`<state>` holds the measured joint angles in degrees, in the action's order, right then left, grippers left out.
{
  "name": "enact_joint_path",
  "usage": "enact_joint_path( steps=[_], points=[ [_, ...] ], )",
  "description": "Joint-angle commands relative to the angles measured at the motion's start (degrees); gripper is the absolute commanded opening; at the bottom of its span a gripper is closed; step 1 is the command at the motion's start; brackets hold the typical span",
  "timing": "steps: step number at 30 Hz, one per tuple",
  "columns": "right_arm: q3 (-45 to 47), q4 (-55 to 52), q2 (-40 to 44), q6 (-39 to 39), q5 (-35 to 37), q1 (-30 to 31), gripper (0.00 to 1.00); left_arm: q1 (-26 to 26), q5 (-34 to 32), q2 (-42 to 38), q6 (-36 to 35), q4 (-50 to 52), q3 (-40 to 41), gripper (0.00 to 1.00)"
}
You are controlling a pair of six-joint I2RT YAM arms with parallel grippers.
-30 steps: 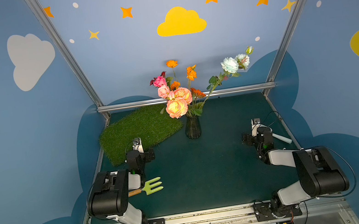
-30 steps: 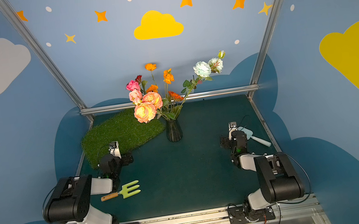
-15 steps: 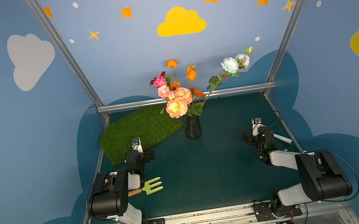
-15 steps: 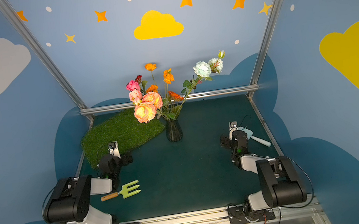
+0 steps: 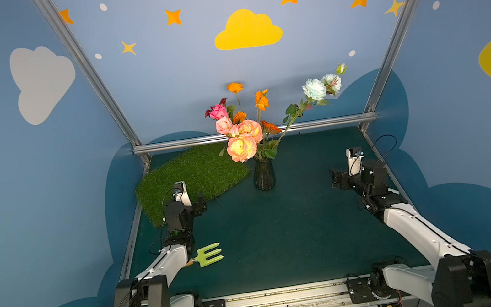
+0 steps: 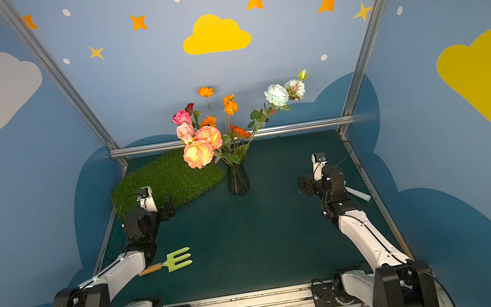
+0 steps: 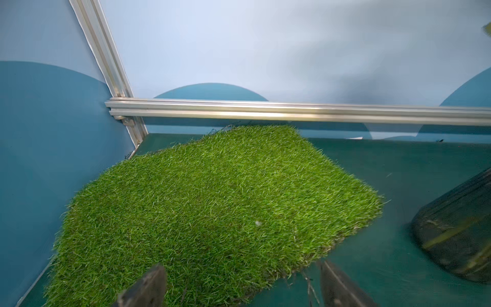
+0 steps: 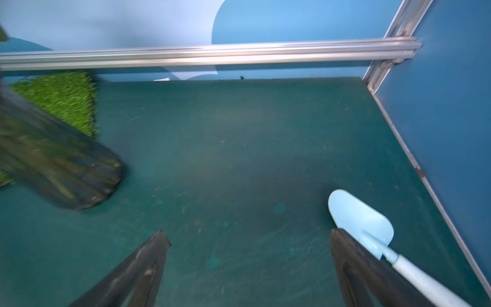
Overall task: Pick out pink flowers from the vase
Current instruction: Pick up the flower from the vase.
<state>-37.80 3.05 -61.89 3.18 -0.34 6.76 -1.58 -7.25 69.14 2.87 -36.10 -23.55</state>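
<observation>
Pink flowers (image 5: 240,147), smoky dk vase (image 5: 263,175).

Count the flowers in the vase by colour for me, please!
Pink or peach-pink flowers: 4
Orange flowers: 5, though some overlap, so this is my best count
White-pale blue blooms: 2, plus a closed bud
Dark red flower: 1
Total: 12 open flowers, all in the vase

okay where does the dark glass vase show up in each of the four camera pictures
Top views: the vase stands mid-table in both, beside the grass mat.
Left wrist: blurred dark body at the frame edge.
Right wrist: blurred dark body at the frame edge.
Shared landmark: the grass mat, next to the vase in every view.
</observation>
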Motion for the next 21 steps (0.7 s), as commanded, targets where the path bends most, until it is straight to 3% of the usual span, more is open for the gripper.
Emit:
enact_joint_path(
  steps=[1, 10, 15, 21],
  points=[
    [-2.72, -9.64, 4.54, 2.29, -5.93, 0.88, 0.97, -1.49, 3.37, -3.28, 3.42, 7.59, -2.07, 0.83],
    [1.28, -12.52, 17.24, 5.17, -11.07, 5.73, 0.97, -11.81, 4.88, -9.76, 0.75, 8.11, -2.11, 0.74],
    [-0.43, -14.75, 17.95, 5.72, -14.16, 8.96, 0.97, -15.19, 6.26, -11.75, 1.14, 7.30, -2.55, 0.66],
    [-0.43, -11.22, 17.00, 5.67, -15.75, 15.02, 0.96, -18.93, 6.57, -11.38, 1.38, 6.13, -2.80, 0.64]
  ],
)
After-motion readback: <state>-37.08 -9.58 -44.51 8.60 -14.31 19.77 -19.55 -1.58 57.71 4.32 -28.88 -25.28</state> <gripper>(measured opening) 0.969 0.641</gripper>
